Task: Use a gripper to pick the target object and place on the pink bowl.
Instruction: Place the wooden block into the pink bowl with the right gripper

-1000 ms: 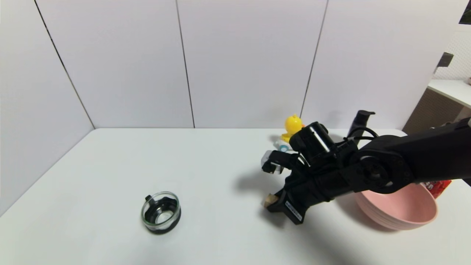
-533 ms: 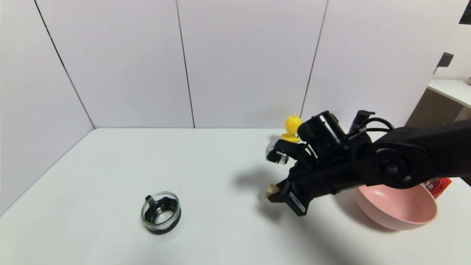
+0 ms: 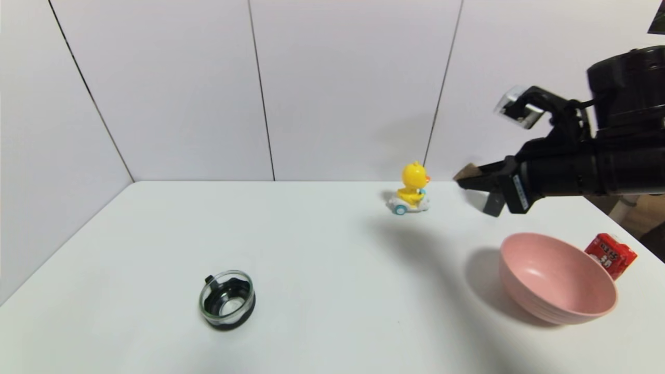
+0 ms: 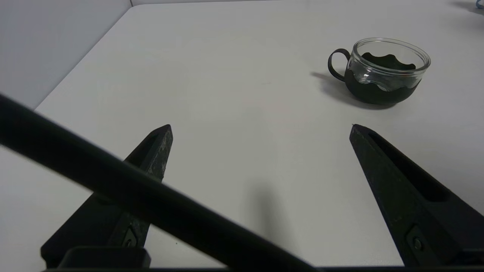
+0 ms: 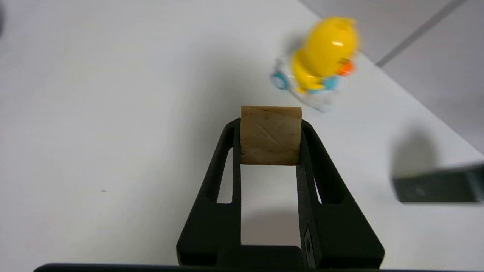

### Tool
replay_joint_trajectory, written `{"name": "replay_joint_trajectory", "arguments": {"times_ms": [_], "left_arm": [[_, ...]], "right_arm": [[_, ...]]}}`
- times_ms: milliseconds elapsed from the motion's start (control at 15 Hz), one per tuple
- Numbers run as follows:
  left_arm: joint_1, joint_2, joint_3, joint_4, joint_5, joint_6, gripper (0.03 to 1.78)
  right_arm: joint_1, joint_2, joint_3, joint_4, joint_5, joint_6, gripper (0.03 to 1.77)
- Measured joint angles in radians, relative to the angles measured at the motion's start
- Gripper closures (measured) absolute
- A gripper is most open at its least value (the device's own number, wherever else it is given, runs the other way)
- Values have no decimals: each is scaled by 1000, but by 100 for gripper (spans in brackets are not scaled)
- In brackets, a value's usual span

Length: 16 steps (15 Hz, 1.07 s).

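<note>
One wooden cube (image 5: pixel 270 135) sits clamped between the right gripper's (image 3: pixel 467 179) fingertips, raised above the table behind the pink bowl (image 3: pixel 558 278); the left gripper (image 4: pixel 261 130) hangs parked, jaws apart.

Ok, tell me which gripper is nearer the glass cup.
Left. The left gripper hangs open just short of the glass cup; the right gripper is far across the table, above the pink bowl's side.

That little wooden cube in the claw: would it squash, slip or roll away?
The wooden cube probably stays rigid: its edges look square between the right gripper fingers. Flat faces suggest it won't roll. Its hold seems secure, though only the fingertips pinch it.
</note>
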Motion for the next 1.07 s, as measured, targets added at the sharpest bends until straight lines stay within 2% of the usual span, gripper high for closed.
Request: {"name": "replay_joint_trajectory", "arguments": {"times_ms": [200, 333, 533, 733, 1067], "left_arm": [[0, 0, 0, 0, 0, 0, 12], [0, 0, 0, 0, 0, 0, 12], [0, 0, 0, 0, 0, 0, 12], [0, 0, 0, 0, 0, 0, 12], [0, 0, 0, 0, 0, 0, 12]], "right_arm": [[-143, -65, 40, 3, 1, -8, 138], [-195, -85, 97, 8, 0, -24, 138], [-272, -97, 209, 12, 4, -116, 138], [-294, -97, 303, 11, 1, -146, 138], [-298, -77, 346, 20, 1, -193, 138]]}}
